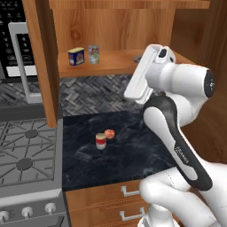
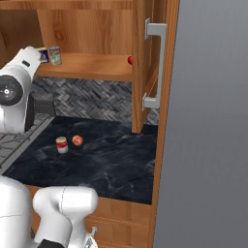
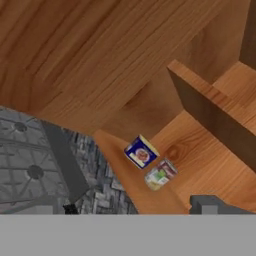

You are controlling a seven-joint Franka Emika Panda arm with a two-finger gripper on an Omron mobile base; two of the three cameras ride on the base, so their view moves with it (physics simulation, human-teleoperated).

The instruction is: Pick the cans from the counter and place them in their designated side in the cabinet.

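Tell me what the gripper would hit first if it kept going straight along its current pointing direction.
Probably the cabinet shelf, around the blue-and-yellow tin and the greenish-yellow can standing beside it; both sit near the middle of the hand view. Depth is unclear, so I can't tell which comes first.

We see the white arm [image 1: 177, 133] rising from its base, elbow bent high, forearm reaching forward and up. The hand [image 1: 144, 73] tilts upward. One dark fingertip [image 3: 212, 204] shows in the hand view; jaws stand wide, holding nothing.
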